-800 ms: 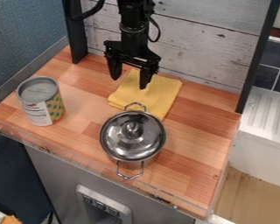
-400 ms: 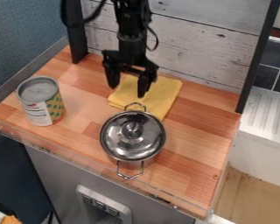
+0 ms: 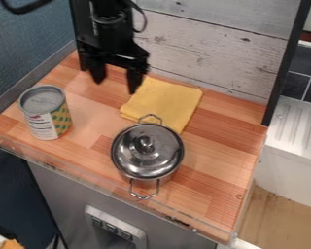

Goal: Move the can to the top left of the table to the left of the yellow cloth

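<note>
As can [image 3: 46, 116] stands, top's up, axis vert.

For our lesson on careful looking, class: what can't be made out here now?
All in the camera view:
- Inside of the pot: hidden by its lid.
- Far side of the can: turned away.
- The can's fine print: too small.
- Upper part of the arm: cut off by the top edge.
</note>
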### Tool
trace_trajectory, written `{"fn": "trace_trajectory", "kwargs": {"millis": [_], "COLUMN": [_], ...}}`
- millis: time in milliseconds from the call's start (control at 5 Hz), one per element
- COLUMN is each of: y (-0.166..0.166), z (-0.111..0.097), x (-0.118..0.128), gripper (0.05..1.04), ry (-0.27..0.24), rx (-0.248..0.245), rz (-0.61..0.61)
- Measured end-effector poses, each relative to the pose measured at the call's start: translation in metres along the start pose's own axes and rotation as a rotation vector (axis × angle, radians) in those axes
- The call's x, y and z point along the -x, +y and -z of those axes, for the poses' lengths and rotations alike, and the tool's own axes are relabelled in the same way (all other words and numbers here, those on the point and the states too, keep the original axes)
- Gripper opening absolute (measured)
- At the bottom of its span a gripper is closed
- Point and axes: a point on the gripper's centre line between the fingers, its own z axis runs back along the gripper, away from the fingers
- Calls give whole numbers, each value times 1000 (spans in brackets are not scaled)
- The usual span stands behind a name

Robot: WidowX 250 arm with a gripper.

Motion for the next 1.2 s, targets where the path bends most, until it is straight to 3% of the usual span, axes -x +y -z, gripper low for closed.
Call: {"fn": "trace_trajectory", "kwargs": {"millis": [200,400,600,800,1000,1200], "y": [28,45,71,86,99,104], "z": [-13,-10,0,8,12,20], "x": [34,61,87,109,121,116], "gripper": [999,999,999,999,999,999], "ry": [40,142,206,255,251,249], "rx": [2,-10,-84,-118,-133,-118], "rz": [19,79,137,161,127,107]}}
